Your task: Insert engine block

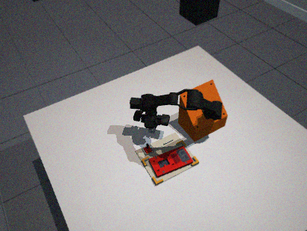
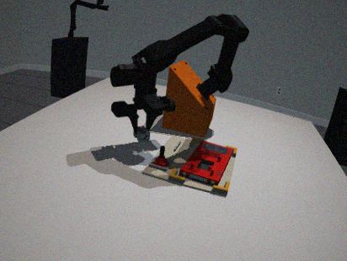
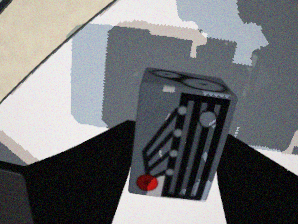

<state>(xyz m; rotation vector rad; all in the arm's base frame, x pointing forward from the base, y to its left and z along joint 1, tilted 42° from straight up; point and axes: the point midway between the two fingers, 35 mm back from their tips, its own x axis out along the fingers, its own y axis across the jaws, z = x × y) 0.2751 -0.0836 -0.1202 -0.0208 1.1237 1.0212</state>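
Note:
The engine block (image 2: 142, 135) (image 3: 182, 145) is a small grey box with black ribs, a red disc on its upper face and two dark rings on its end. My gripper (image 1: 150, 128) (image 2: 142, 130) (image 3: 177, 137) is shut on it, one finger on each side. The block is lifted clear of the table, to the left of the board. The red car body (image 1: 169, 168) (image 2: 219, 168) lies flat on the board between yellow corner brackets. Its opening (image 1: 163, 162) (image 2: 205, 164) is visible. The rib cannot be made out.
A cream board (image 1: 164, 141) (image 2: 173, 145) (image 3: 40, 45) carries the car body. On its near-arm corner stands a small red piece with a black upright knob (image 1: 147, 150) (image 2: 162, 161), close to the gripper. A large orange wedge (image 1: 199, 113) (image 2: 185, 101) stands behind the board, under the arm.

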